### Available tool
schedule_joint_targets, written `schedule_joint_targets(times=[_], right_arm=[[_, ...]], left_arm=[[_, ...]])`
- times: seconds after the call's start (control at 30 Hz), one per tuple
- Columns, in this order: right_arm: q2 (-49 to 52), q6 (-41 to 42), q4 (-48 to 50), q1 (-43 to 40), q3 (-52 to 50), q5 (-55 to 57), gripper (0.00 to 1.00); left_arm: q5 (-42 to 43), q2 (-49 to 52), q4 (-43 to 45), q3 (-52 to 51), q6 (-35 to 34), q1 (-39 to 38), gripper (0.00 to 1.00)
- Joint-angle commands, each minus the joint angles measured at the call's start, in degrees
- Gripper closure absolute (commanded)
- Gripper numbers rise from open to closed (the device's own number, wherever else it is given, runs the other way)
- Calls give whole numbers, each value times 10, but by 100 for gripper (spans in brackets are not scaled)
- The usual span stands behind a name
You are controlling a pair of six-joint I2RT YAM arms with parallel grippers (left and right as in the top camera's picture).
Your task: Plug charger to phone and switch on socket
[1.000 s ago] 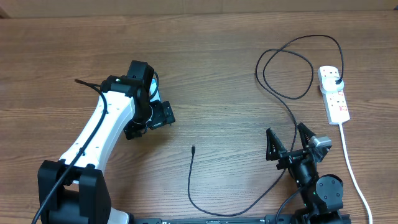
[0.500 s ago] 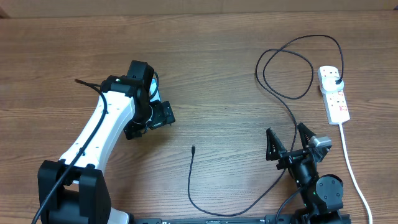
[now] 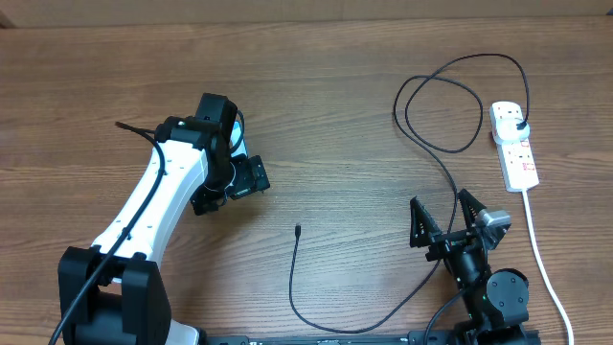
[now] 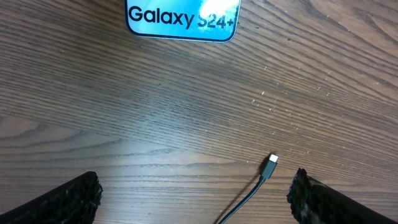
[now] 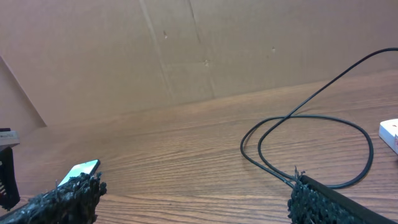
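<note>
- Stage: approaching the first grasp, judging by nothing being plugged into the phone and nothing being lifted.
- Hovering over the counter at the left: left gripper, spread wide, holding nothing and touching nothing.
- Lying flat ahead of that open gripper in the wrist view: phone, screen lit and showing "Galaxy" lettering, mostly hidden under the arm from overhead.
- Resting loose on the wood near the left gripper, apart from the phone: connector tip of the charger, cable looping away to the right.
- Calling next, most likely, for lowering onto that tip, closing on it, then lining it up with the phone's edge; port itself not showing.
- Sitting low at the right: right gripper, likewise spread wide and empty, cable passing close beside it.
- Lying far right: socket, black plug already seated in it; switching on probably remaining, switch position too small for telling.
</note>
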Motion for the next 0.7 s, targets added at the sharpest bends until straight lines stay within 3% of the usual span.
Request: schedule_joint_targets(times=[0.0, 0.23, 0.4, 0.67], right_arm=[[-5, -2, 4, -2, -6, -2, 0], [-5, -2, 4, -2, -6, -2, 0], [-5, -2, 4, -2, -6, -2, 0], [-5, -2, 4, -2, -6, -2, 0]], left_arm=[[-8, 1, 1, -4, -7, -4, 0], [-7, 1, 7, -4, -9, -4, 0], [-8, 1, 81, -4, -12, -4, 0], [-5, 1, 124, -3, 5, -4, 0]])
